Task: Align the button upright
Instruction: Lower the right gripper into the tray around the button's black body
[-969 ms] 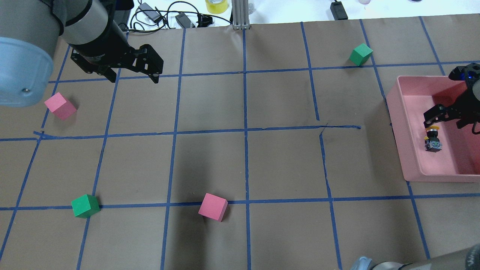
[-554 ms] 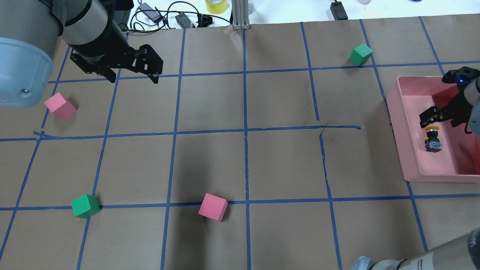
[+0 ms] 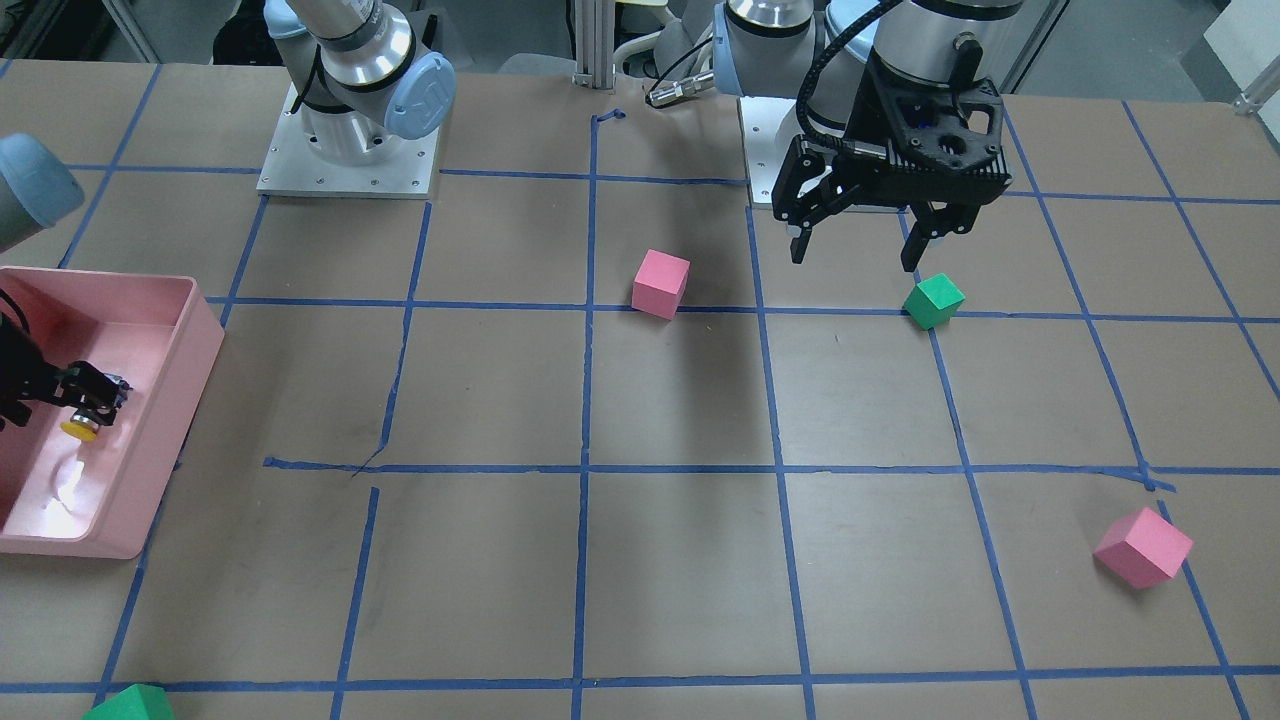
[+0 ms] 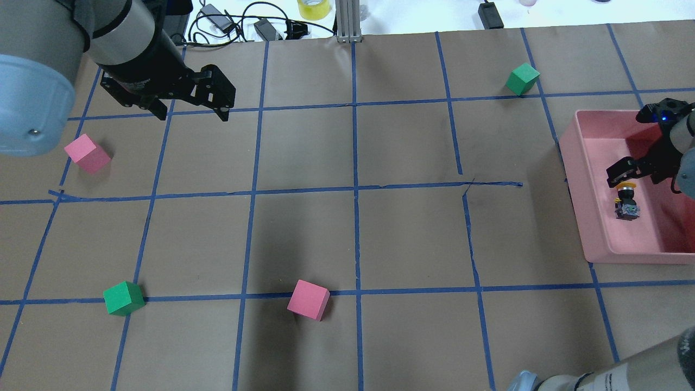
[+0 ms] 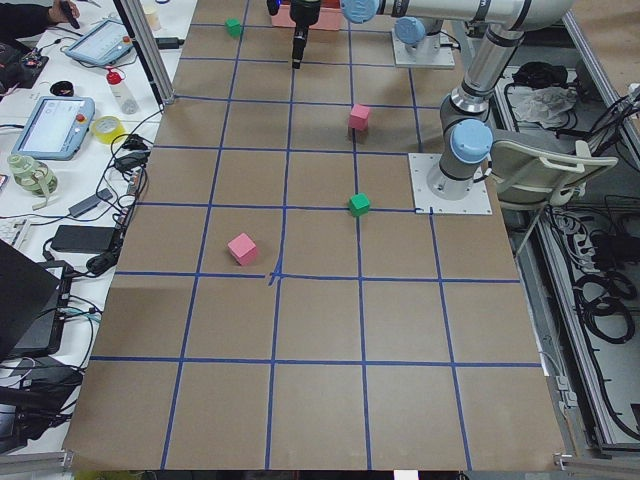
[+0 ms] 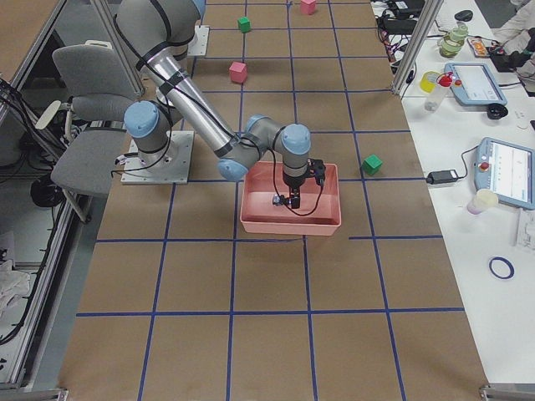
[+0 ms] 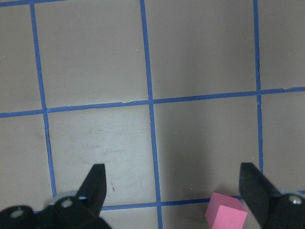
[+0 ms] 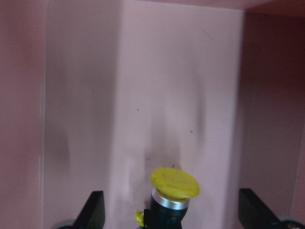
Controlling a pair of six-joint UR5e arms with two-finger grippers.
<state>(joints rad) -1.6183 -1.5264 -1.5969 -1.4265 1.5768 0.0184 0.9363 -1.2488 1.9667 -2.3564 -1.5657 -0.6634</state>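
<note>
Inside pink bin [image 4: 582,187], button [image 4: 627,203] by spread right end effector [image 8: 174,212], left end effector [image 3: 855,258] spread above table [image 4: 412,233]

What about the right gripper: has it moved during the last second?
Yes. In the overhead view the right gripper has shifted slightly left, towards the tray's left wall.
</note>
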